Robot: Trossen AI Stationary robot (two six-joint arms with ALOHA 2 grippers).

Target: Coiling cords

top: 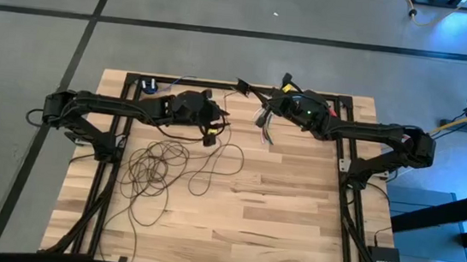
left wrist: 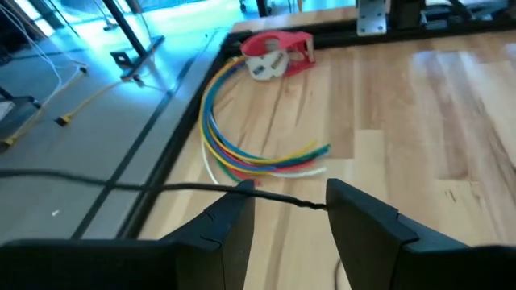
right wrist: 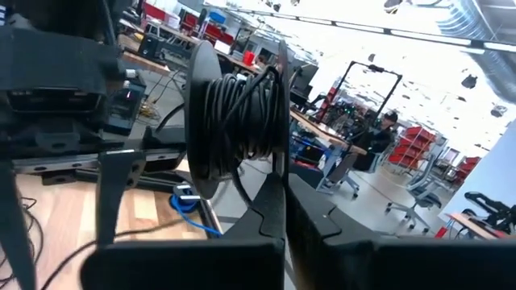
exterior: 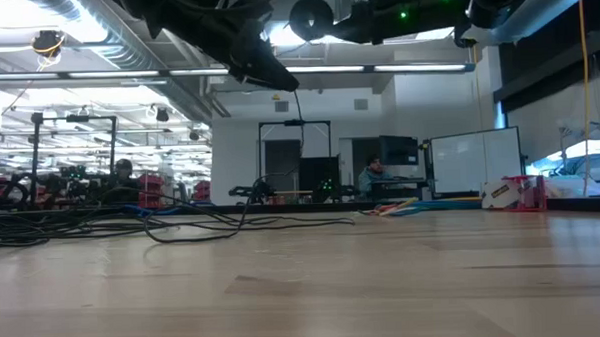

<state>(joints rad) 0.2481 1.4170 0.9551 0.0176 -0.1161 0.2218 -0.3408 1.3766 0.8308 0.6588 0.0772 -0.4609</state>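
My wooden table (top: 286, 213) is mostly bare board on its near and right portions, so there is open room there for moving. The cords (top: 161, 169) sprawl in loose loops over the left half, short of the left edge. One strand rises to the left gripper (left wrist: 289, 211), which sits near the far edge (fingers spread, the wire (left wrist: 161, 188) crossing between them, unpinched). The right gripper (top: 264, 108) hovers by the far edge too, clenched on a black spool (right wrist: 234, 121) wound with cord. Coloured wires (left wrist: 250, 153) curve beside the table's edge.
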